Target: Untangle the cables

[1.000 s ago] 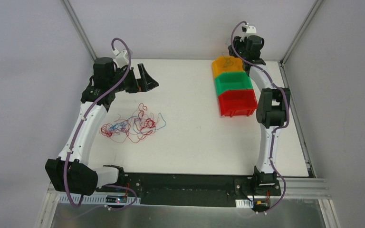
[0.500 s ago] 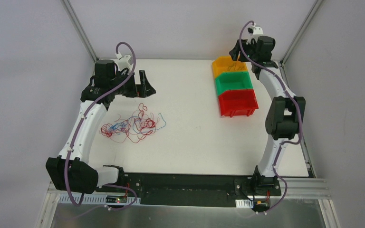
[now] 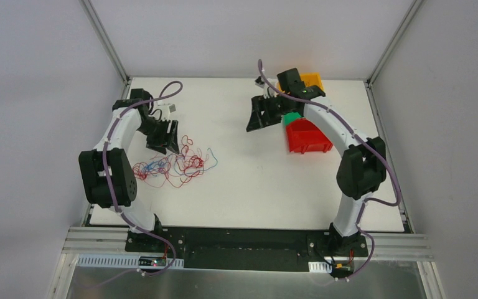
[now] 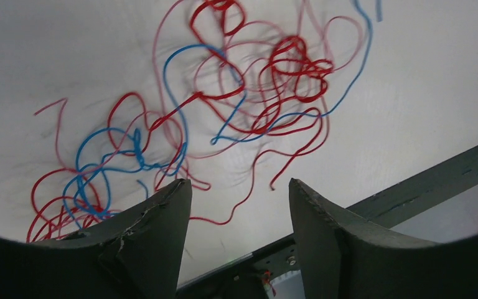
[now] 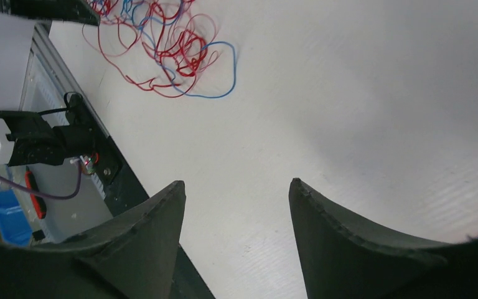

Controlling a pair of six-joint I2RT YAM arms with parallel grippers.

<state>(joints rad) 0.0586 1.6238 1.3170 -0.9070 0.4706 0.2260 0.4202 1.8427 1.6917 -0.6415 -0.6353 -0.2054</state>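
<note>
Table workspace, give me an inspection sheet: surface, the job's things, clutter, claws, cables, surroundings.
Surface: white table, no spills seen.
Job's things: tangled cables, red and blue, in one heap left of centre, not yet separated.
Clutter: yellow bin, green bin and red bin in a row at far right; the first two are partly hidden by the right arm.
Claws: left claw open and empty, pointing down at the heap's far edge; right claw open and empty, over bare table beside the bins.
Cables: purple hoses run along both arms, apart from the heap.
Surroundings: grey walls, metal frame posts.
</note>
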